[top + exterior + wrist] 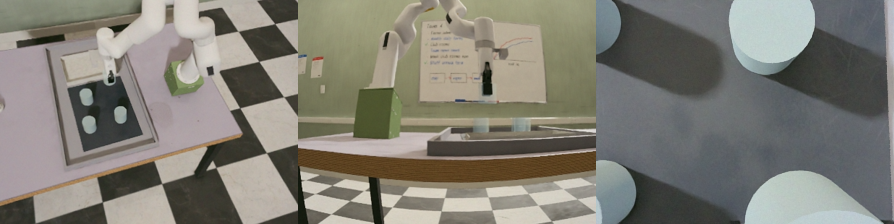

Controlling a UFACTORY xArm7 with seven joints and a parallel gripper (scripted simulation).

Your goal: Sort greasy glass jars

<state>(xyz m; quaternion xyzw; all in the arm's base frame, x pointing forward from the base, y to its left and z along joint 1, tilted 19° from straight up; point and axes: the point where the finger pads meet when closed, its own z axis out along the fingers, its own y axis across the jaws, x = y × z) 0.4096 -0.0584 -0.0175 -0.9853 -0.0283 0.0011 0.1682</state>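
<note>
My gripper (109,80) (487,90) (811,221) is shut on a pale glass jar (493,97) (796,195), held upright high above the table. In the top view it appears near the border of the dark mat (108,136) (696,125) and the cream tray (74,69). Three similar jars stand on the mat: one at back left (86,97), one at front left (89,124) and one at right (120,115). The wrist view shows a jar (771,30) at the top and two more at the left edge. No grease shows on any jar.
A grey raised frame (66,108) (500,149) surrounds the mat and tray. The arm's green base block (175,84) (375,113) stands beside it on the lilac table (188,115). A small white object (1,107) is cut off at the left edge.
</note>
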